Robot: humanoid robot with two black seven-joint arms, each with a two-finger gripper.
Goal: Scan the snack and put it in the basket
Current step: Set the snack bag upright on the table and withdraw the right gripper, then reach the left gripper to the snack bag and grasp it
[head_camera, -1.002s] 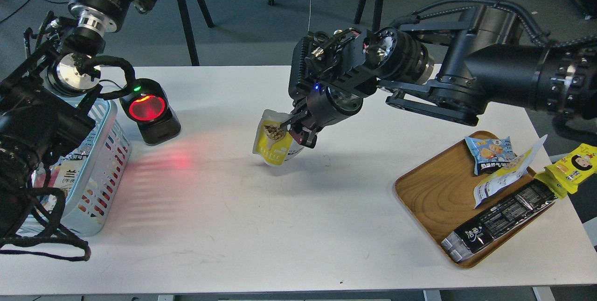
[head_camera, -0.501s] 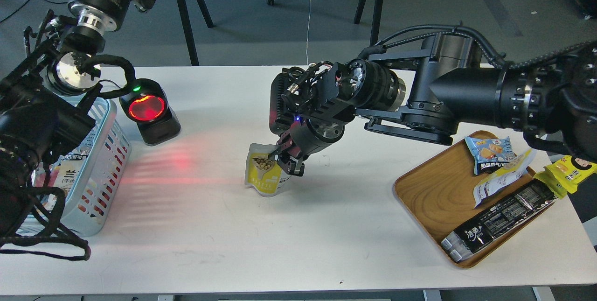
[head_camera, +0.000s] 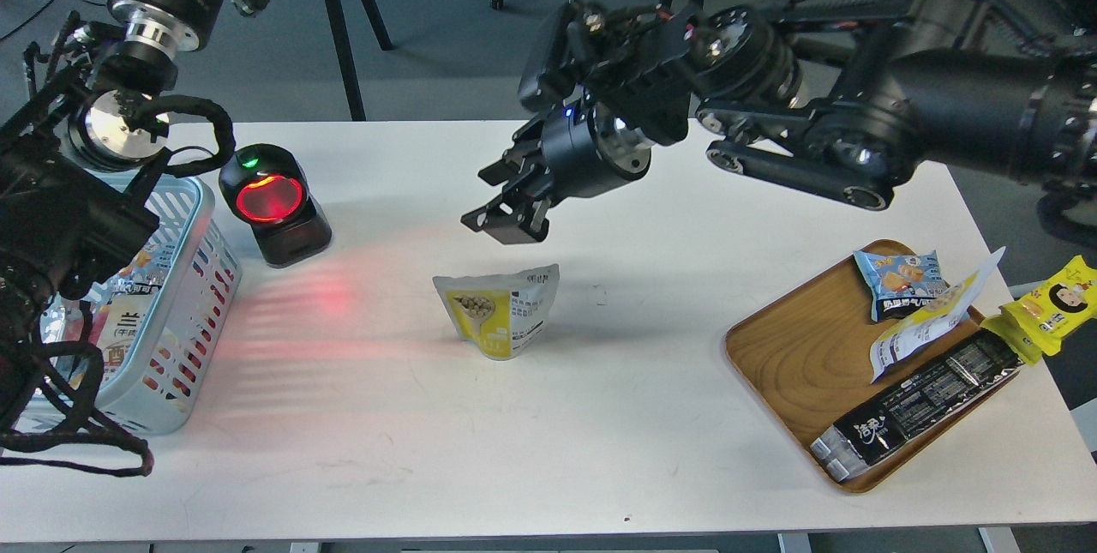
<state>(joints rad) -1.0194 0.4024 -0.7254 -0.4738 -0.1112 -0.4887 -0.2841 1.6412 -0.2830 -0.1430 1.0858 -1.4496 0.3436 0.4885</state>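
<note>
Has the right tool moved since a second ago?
Yes. The right tool released the white-and-yellow foil pouch and rose away, toward the white table's far edge.

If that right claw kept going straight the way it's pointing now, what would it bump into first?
The right gripper points down and left, so it would probably meet the bare table between the scanner and the snack. Depth is uncertain from this single view.

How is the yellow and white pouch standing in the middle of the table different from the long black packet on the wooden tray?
The snack stands upright on the bare table; the long black packet lies flat on the wooden tray, one end past its rim. The snack is short, white with a yellow panel; the black packet is long, narrow and dark. Both are printed, sealed packs, and neither is being held.
</note>
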